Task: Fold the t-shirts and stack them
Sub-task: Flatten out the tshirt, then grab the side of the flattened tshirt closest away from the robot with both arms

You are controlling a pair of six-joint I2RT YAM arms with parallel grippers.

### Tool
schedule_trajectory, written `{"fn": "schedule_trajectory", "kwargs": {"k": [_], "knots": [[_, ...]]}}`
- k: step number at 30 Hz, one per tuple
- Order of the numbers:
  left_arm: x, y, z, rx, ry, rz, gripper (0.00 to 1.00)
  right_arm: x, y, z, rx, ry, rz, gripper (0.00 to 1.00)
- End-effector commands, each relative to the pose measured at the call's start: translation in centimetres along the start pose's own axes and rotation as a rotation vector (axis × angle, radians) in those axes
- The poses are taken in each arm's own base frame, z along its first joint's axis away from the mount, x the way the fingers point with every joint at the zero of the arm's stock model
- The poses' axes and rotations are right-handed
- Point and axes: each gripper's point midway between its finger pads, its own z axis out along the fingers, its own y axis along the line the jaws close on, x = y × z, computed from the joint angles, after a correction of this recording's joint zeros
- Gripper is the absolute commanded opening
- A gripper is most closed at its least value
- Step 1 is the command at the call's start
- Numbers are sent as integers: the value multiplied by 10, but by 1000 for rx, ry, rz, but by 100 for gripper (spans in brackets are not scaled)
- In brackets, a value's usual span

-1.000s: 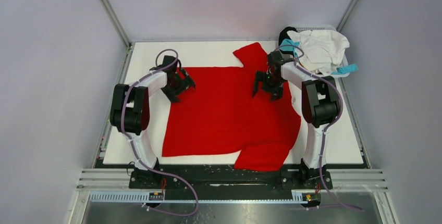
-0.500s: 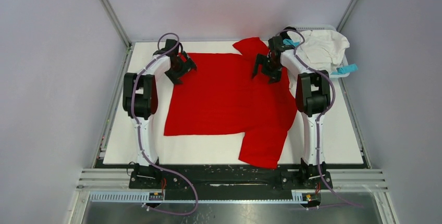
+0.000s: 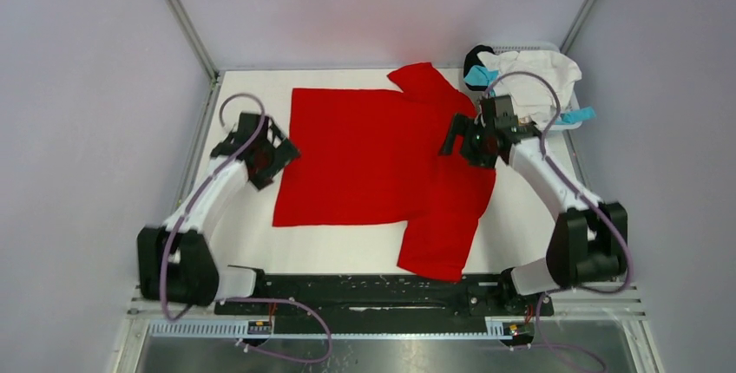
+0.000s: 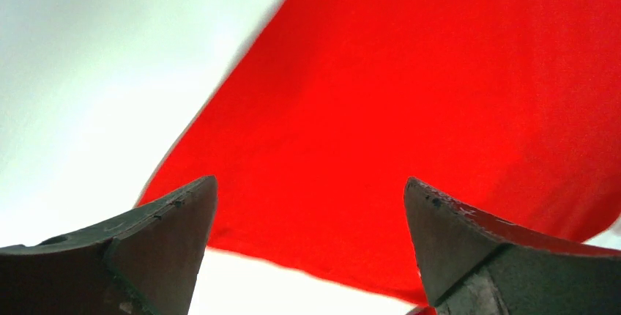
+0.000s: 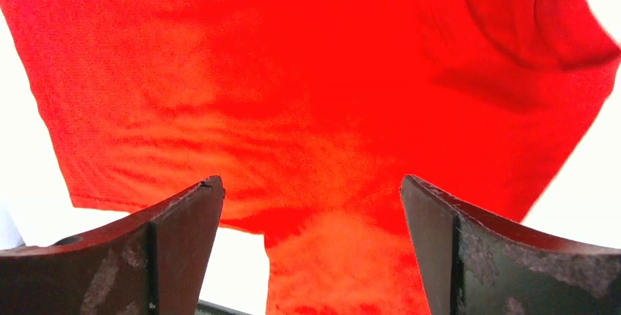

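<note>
The large bright red t-shirt (image 3: 373, 152) lies spread flat on the white table, one sleeve at the far edge and one hanging toward the near edge. It fills the left wrist view (image 4: 410, 102) and the right wrist view (image 5: 315, 88). My left gripper (image 3: 276, 158) is open and empty, above the shirt's left edge. My right gripper (image 3: 462, 140) is open and empty, above the shirt's right side. White, teal and black shirts (image 3: 534, 82) are heaped at the far right corner.
A white lattice basket (image 3: 529, 47) sits under the heap at the far right corner. The white table top (image 3: 547, 225) shows bare along the left, right and near edges of the shirt. Grey walls close in the sides and back.
Both grippers have risen up from the red shirt, still open. The shirt, pulled farther away earlier, now lies still.
</note>
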Motion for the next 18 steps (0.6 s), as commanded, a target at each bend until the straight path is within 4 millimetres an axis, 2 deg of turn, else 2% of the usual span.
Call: {"fn": "schedule_trajectory", "kwargs": {"k": [1,4,6,8,11,16,18], "knots": [[41,74,-16,-157,-13,-42,99,31,-8,-8,-34,-44,59,99],[60,103,-21,-195,-30,-69,99,50,-14,-15,-49,-51,74,99],[67,117,-20,-223,-45,-91,98,59,-20,-18,-43,-56,75,100],[71,123,-17,-237,-49,-111,89,70,-28,-19,-24,-49,74,99],[73,126,-12,-260,-48,-134,80,81,-38,-22,10,-35,61,99],[70,123,5,-287,-40,-151,73,98,-50,-22,44,-5,45,99],[71,120,13,-292,-19,-155,66,103,-56,-22,61,2,41,99]]}}
